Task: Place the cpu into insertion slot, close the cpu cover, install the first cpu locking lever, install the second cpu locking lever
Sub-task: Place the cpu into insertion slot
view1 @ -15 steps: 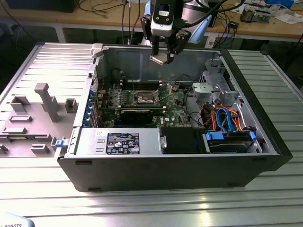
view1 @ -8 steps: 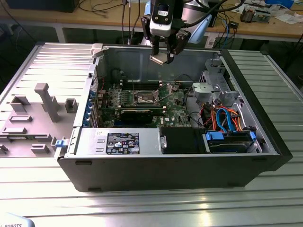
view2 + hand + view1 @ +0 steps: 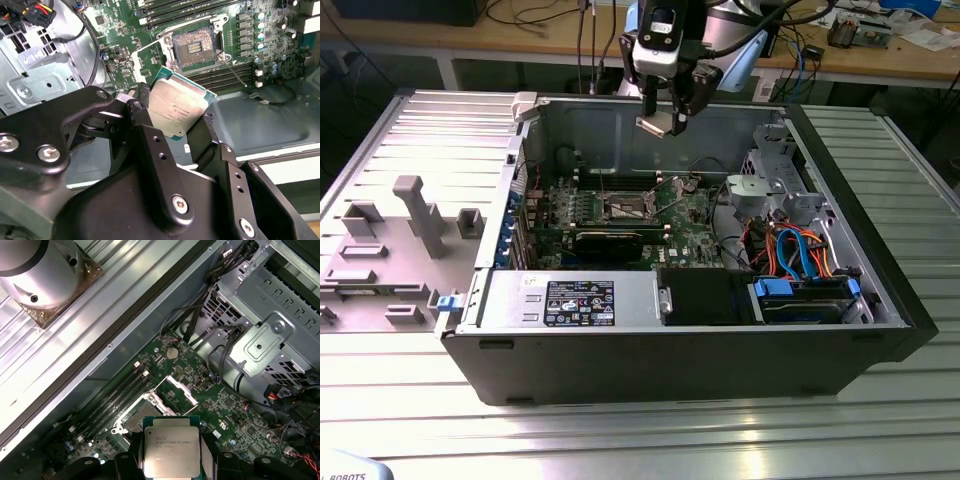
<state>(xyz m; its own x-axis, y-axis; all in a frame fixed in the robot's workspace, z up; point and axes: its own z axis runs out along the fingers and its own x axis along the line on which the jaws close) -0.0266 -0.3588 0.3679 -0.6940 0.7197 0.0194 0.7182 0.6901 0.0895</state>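
Gripper [image 3: 175,109] clamps cpu [image 3: 171,446] by edges, above insertion slot [image 3: 196,44].

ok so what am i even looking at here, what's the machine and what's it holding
It's a robot arm working over an open desktop computer case lying on a ribbed metal table. The exterior view looks on from off the arm; both wrist views ride on the arm, looking down past its gripper. The gripper is shut on the cpu, a flat silver chip, held in the air above the green motherboard. Below, the insertion slot sits bare, with the cpu cover swung open.
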